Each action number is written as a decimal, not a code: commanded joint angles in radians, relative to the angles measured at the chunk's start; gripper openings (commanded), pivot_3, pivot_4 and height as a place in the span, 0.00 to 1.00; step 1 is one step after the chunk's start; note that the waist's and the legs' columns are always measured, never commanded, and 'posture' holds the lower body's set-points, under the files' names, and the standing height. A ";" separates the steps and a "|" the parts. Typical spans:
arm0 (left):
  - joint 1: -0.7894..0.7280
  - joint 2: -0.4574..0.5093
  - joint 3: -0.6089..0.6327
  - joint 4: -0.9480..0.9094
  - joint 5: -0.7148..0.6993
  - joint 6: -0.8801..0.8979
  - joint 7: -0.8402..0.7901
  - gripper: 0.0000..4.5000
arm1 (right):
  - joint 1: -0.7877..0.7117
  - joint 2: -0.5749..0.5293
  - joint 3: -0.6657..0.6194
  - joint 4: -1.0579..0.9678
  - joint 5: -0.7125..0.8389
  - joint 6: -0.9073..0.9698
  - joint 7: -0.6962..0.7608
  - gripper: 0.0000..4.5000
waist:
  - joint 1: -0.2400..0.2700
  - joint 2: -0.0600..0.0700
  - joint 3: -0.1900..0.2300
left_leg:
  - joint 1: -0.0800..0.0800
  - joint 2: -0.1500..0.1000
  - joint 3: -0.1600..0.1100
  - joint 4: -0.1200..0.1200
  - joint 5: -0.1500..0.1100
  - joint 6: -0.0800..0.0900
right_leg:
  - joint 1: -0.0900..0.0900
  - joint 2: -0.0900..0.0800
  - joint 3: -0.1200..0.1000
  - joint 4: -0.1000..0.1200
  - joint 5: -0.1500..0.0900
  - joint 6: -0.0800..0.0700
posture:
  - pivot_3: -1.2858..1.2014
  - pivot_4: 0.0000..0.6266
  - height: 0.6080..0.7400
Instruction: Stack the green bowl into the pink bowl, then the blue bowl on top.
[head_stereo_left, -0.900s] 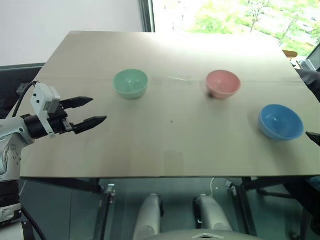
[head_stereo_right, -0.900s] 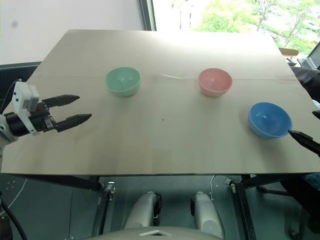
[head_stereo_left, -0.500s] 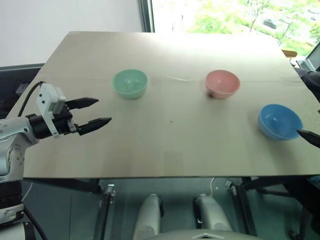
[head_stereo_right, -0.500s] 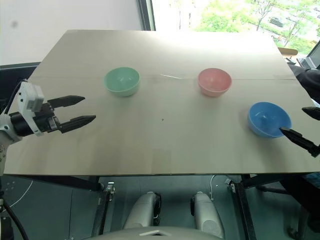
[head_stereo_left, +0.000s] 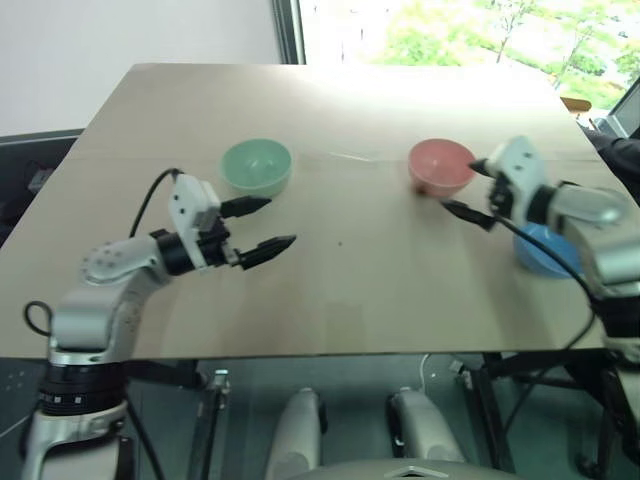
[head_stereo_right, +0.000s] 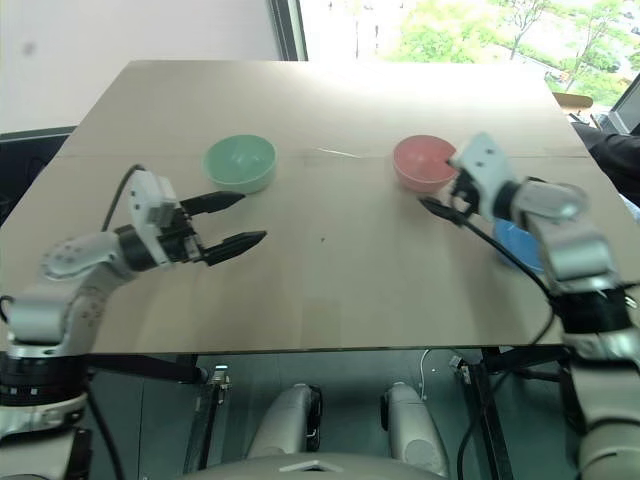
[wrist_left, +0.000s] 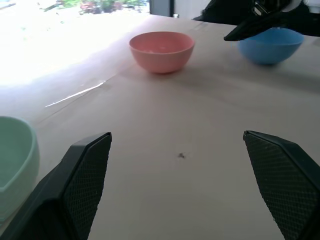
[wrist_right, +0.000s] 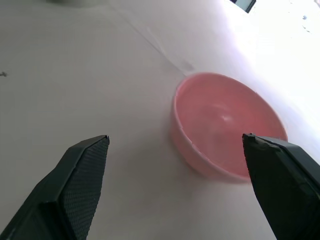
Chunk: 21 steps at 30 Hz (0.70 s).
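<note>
Both claws have swung in over the table (head_stereo_left: 340, 320) within the last second. A moment ago the left claw (head_stereo_left: 258, 225) hung near the table's left edge, and it now sits just beside the green bowl (head_stereo_left: 256, 166), on the near side of it and not touching, its two black fingers spread wide with nothing between them. The right claw (head_stereo_right: 446, 193) barely showed at the right edge before; it now reaches in beside the pink bowl (head_stereo_right: 424, 162), likewise spread wide and empty, and its arm now covers part of the blue bowl (head_stereo_left: 545, 253). None of the bowls has shifted on the table: green at the left, pink at the middle right, blue nearer the robot at the far right, each well apart from the others and each upright and empty. My reading is that the approach is under way and no stacking has begun; the left claw looks set to take the green bowl's rim, while the right claw is placed as if to steady or move the pink one. Counted: one green bowl, one pink bowl, one blue bowl, three in all, and two claws.
</note>
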 joint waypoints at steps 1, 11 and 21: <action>0.019 -0.032 0.003 -0.105 0.008 -0.006 0.086 0.99 | -0.099 0.050 0.083 0.217 -0.117 -0.170 -0.011 1.00 | 0.004 -0.001 0.000 | 0.000 0.000 -0.001 0.000 0.000 0.000 | 0.000 0.000 -0.001 0.000 0.000 0.000 | 0.52 0.24 1.00; 0.123 -0.034 0.026 -0.236 -0.030 -0.002 0.117 1.00 | -0.335 0.159 0.112 0.735 -0.233 -0.373 -0.069 0.83 | -0.004 0.000 0.000 | 0.002 0.000 0.000 0.001 0.000 0.000 | 0.001 0.000 0.000 0.002 0.000 0.000 | 0.52 0.24 1.00; 0.146 -0.059 0.070 -0.244 -0.111 -0.003 0.131 1.00 | -0.382 0.192 0.106 0.812 -0.242 -0.438 -0.028 0.09 | -0.005 0.000 0.001 | 0.002 0.000 0.000 0.001 0.000 0.000 | 0.001 -0.001 0.000 0.003 0.000 0.000 | 0.52 0.24 1.00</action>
